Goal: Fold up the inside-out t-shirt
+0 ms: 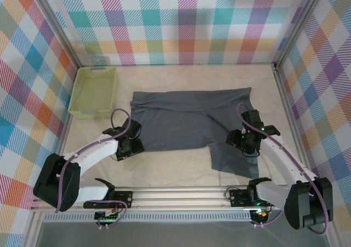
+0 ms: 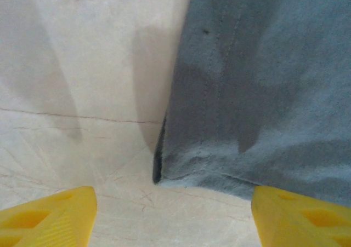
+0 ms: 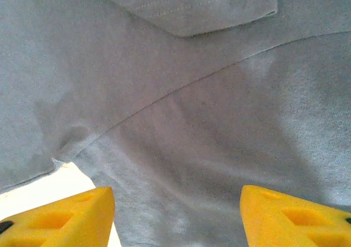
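Left pincer point(image 2: 173, 217) gapes, holding nothing, t-shirt point(image 1: 186, 124) corner just ahead. Right pincer point(image 3: 176, 217) is apart over the cloth. Green basket point(image 1: 93, 93) sits beyond the left one.

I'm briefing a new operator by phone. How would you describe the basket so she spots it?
Start at the beige table and look to its far left corner. The basket sits there, left of the grey t-shirt: a lime-green walled tub, not flat dark cloth.
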